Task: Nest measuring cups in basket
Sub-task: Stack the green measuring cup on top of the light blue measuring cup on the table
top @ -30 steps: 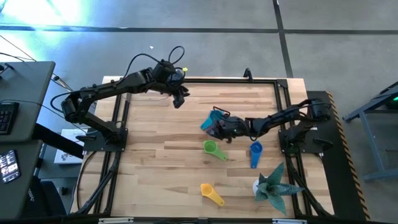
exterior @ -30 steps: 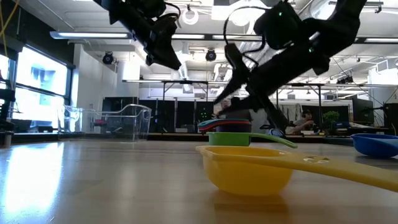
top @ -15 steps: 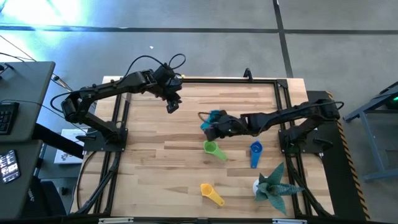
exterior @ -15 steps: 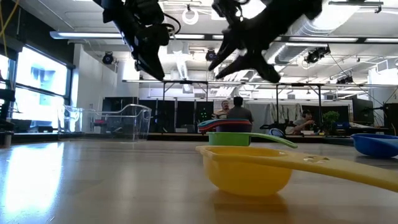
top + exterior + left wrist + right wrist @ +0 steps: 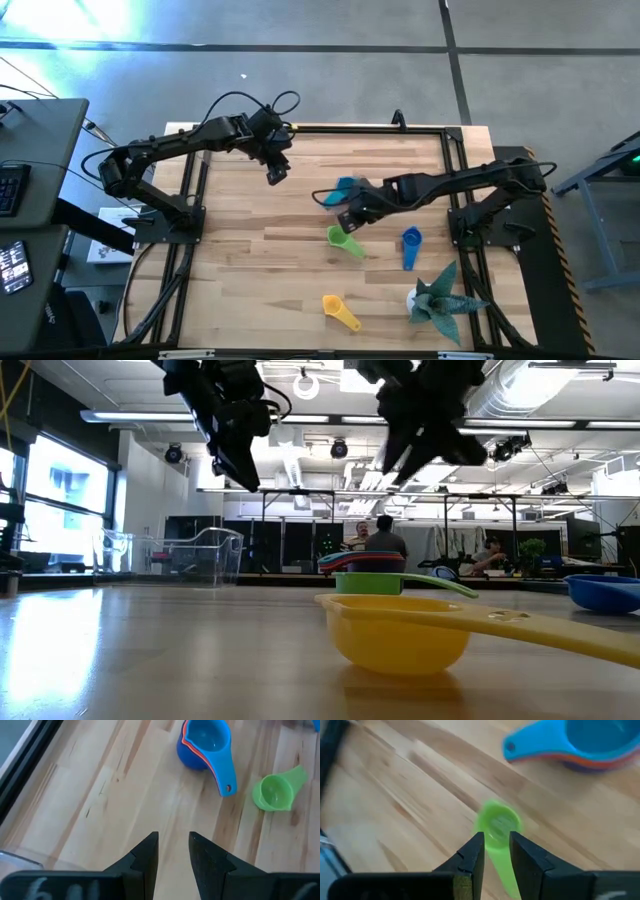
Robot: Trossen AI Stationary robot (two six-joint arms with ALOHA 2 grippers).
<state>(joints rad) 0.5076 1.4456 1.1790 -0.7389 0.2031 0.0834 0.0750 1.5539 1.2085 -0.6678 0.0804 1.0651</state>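
Note:
A nested stack of measuring cups (image 5: 345, 188), light blue on top with red and purple rims below, stands on its base mid-table. A green cup (image 5: 345, 240), a dark blue cup (image 5: 411, 245) and a yellow cup (image 5: 340, 311) lie singly nearer the front edge. The clear basket (image 5: 175, 555) stands at the far left. My right gripper (image 5: 348, 220) hangs open above the green cup (image 5: 497, 825), pointing steeply down, with nothing between its fingers. My left gripper (image 5: 275, 172) hovers open over bare wood left of the stack (image 5: 207, 742).
A teal spiky plant figure (image 5: 440, 298) stands at the near right corner. A black frame (image 5: 455, 150) runs round the table's edges. Bare wood lies between the basket and the stack, and along the near left.
My right gripper has risen clear of the stack, rolled about its own axis and tipped to point down, ending over the green cup. The stack stays where it was, its light blue cup now uncovered. My left gripper has tipped further downward with little travel.

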